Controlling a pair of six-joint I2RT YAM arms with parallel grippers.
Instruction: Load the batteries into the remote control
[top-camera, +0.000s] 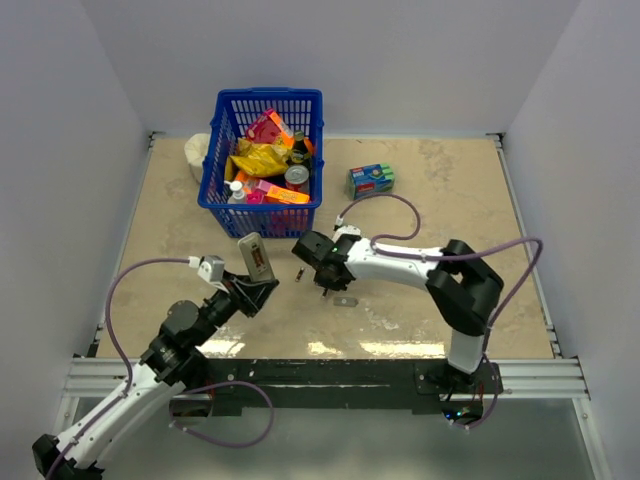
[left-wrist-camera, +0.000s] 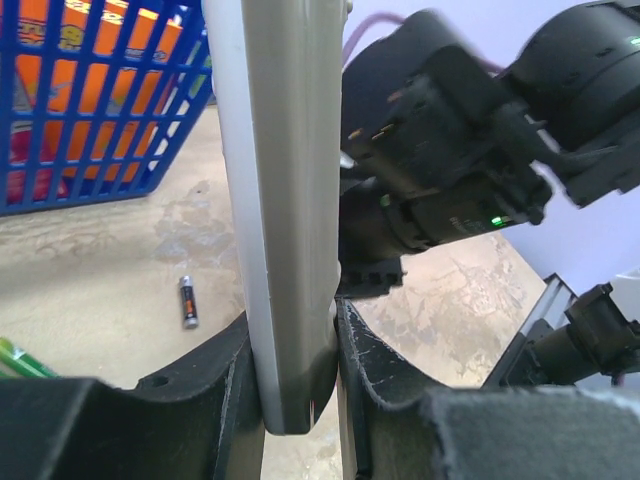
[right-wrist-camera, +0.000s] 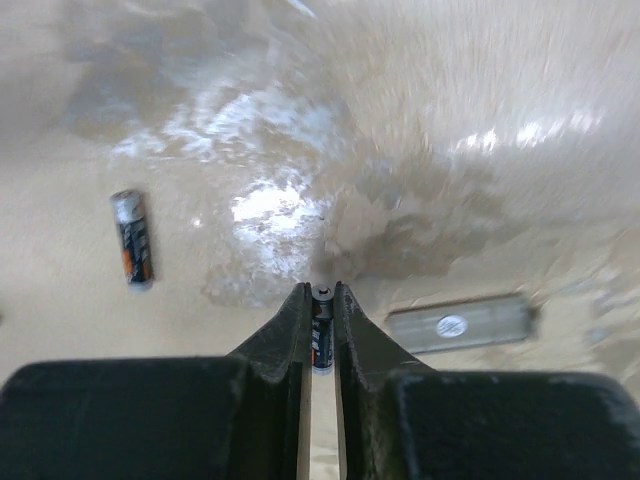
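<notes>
I had L gripper (left-wrist-camera: 297, 350) clenched on the remote control (left-wrist-camera: 285, 180), upright; R gripper (right-wrist-camera: 320, 296), just beside it, pinched one battery (right-wrist-camera: 322, 340).

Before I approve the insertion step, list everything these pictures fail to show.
- Left wrist: the remote control runs off the top edge, and no opening shows on the faces seen.
- Right wrist: the battery in the right end effector is mostly hidden by its fingers.
- Top external: polarity markings are too small to read.
</notes>
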